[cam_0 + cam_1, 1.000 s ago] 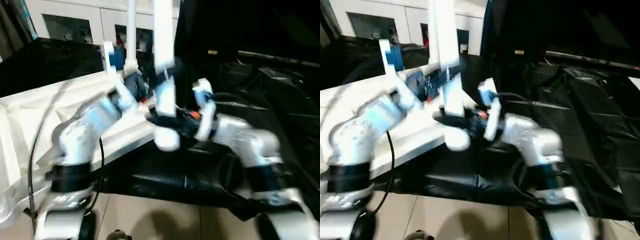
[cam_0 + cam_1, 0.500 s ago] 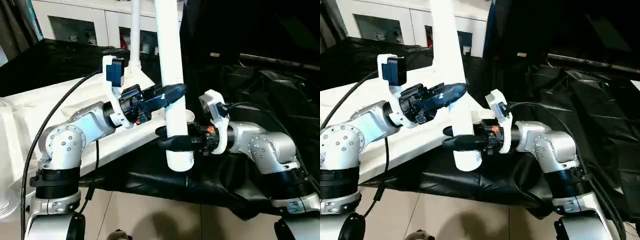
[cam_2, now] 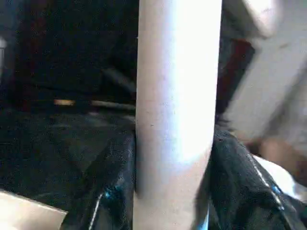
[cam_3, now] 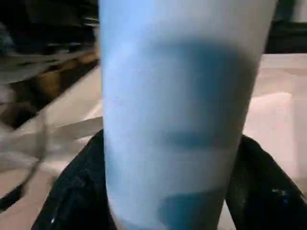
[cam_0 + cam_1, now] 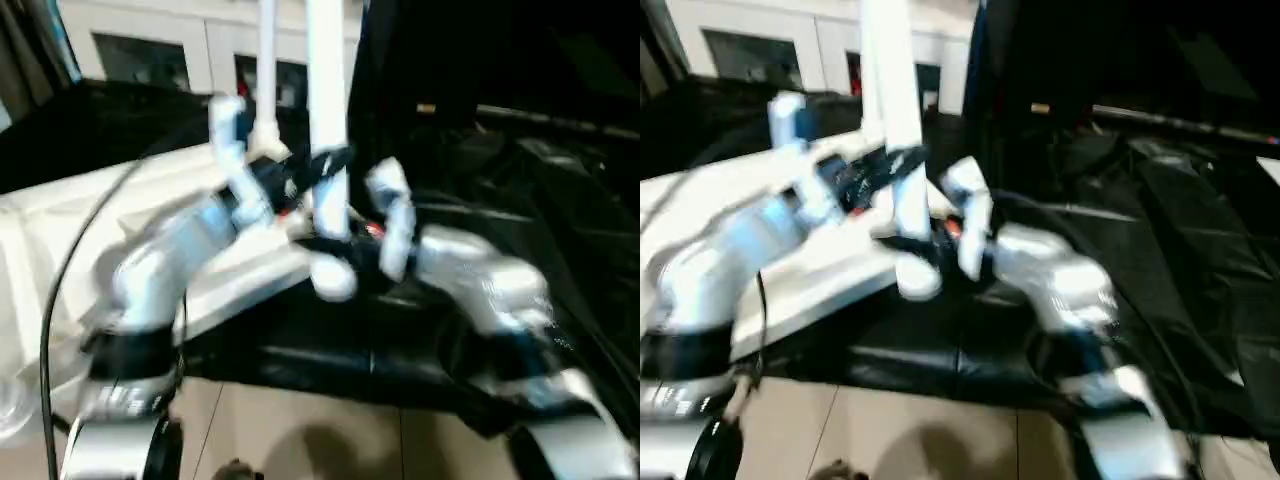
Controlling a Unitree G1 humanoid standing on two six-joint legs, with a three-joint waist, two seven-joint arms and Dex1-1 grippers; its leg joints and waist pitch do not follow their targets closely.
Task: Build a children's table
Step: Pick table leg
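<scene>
A long white table leg [image 5: 328, 120] stands nearly upright in front of me, its rounded lower end beside the near corner of the white tabletop [image 5: 90, 215]. My left gripper [image 5: 322, 165] is shut on the leg's middle; in the left wrist view its black fingers [image 3: 110, 191] press both sides of the tube [image 3: 175, 96]. My right gripper [image 5: 325, 243] holds the leg lower down, and its dark fingers [image 4: 72, 191] hug the tube [image 4: 182, 120]. A second leg [image 5: 266, 70] rises from the tabletop behind.
Black sheeting [image 5: 520, 170] covers the surface to the right and under the tabletop. A white cabinet with glass doors [image 5: 140, 50] stands at the back. Beige floor tiles [image 5: 300, 430] lie at the near edge, and a black cable [image 5: 60, 300] hangs by my left arm.
My arms and the leg have shifted and blurred, so they are moving. Both grippers stay on the leg, whose lower end now sits closer to the tabletop's corner.
</scene>
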